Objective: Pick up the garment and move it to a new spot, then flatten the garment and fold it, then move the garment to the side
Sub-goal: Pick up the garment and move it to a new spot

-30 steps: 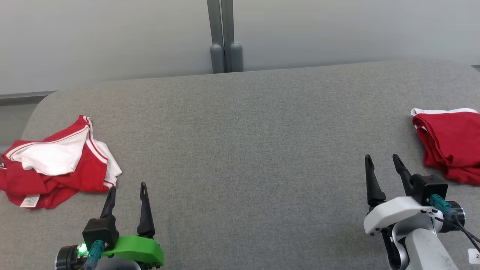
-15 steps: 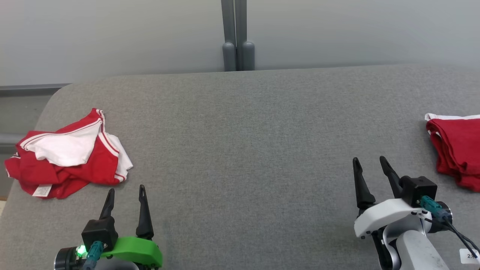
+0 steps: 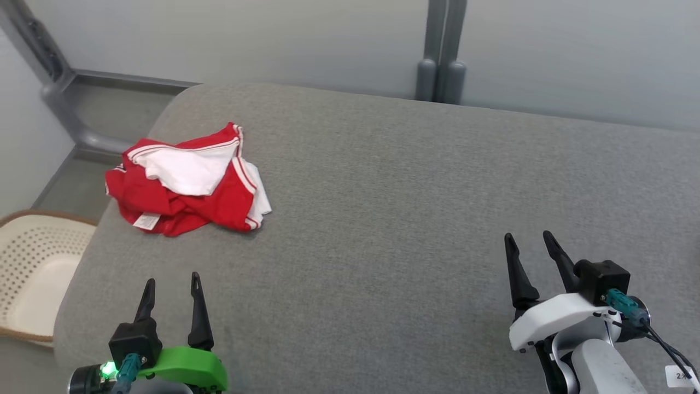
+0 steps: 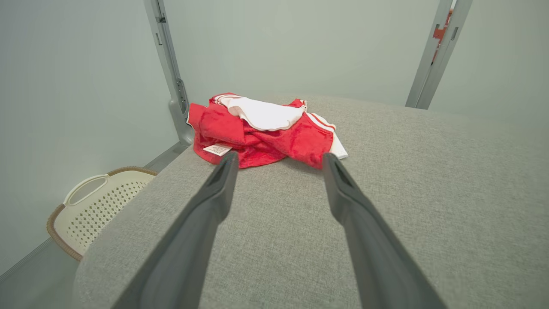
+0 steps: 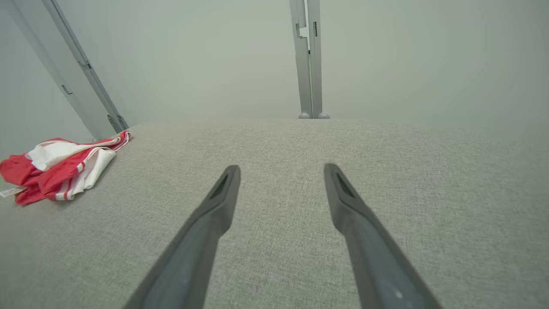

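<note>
The view has swung left, bringing the crumpled red-and-white garment (image 3: pixel 186 186) at the far left corner of the desk (image 3: pixel 383 191) nearer centre for pickup, while both pairs of jaws stand apart, empty.

**Garment (image 3: pixel 186 186) at the desk's (image 3: pixel 383 191) far left**

The garment lies on the desk near its far left corner. The left tool (image 3: pixel 171 278) is nearer, before it and apart. The right tool (image 3: pixel 528 235) is well apart at the near right. A basket (image 3: pixel 33 273) stands off the desk's left edge. A post (image 3: pixel 440 49) rises behind.
</note>
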Controlling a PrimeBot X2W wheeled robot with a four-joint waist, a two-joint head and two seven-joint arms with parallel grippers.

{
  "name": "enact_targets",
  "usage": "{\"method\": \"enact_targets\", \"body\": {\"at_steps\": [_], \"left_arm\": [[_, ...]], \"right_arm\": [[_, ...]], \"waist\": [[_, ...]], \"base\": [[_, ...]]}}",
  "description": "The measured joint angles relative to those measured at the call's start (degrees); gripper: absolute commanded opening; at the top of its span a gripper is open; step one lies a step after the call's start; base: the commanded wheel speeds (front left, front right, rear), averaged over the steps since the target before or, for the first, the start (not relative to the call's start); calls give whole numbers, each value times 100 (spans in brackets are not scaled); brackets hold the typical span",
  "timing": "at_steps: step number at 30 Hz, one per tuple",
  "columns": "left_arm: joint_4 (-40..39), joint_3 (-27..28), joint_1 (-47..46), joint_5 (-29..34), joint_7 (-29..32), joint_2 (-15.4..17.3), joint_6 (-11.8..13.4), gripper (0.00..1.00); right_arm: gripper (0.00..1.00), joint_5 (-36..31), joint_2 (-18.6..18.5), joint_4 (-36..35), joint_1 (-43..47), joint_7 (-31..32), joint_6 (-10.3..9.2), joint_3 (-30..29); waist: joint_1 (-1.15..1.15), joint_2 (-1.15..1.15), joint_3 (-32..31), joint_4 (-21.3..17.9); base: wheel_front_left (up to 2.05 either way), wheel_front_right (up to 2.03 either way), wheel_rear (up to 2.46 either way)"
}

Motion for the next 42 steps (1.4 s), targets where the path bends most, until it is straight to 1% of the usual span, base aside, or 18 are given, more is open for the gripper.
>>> {"method": "enact_targets", "body": {"at_steps": [5,13,16,19,22,29,37,40,42], "left_arm": [[14,49,6,-5,0,2,21,100],[-31,313,110,-105,0,3,98,100],[-78,403,209,-134,0,5,143,100],[-108,441,221,-159,0,5,145,100],[-69,430,221,-271,0,4,124,100],[229,332,61,-509,0,3,-158,100],[614,433,-578,-860,-1,3,-425,100],[887,532,-930,-922,0,5,-563,100],[978,643,-1184,-983,0,1,-612,100]], "right_arm": [[100,-7,2,-26,-3,0,0,11],[100,-8,3,-35,-59,1,0,171],[100,-38,8,-21,-158,0,1,257],[100,-54,8,-1,-219,0,0,289],[100,-55,3,15,-225,0,0,307],[100,-144,8,-25,-252,0,0,247],[100,-302,-14,-199,-493,0,0,291],[100,-298,-63,-248,-628,0,0,337],[100,-297,-135,-315,-727,0,0,404]], "waist": [[0,0,40,523],[0,0,105,1311],[0,0,147,1504],[0,0,222,1605],[0,0,287,1648],[0,0,380,1583],[0,0,700,1239],[0,0,876,1069],[0,0,996,965]], "base": [[0,0,0],[0,0,0],[0,0,0],[0,0,0],[0,0,0],[0,0,0],[0,0,0],[0,0,0],[0,0,0]]}}
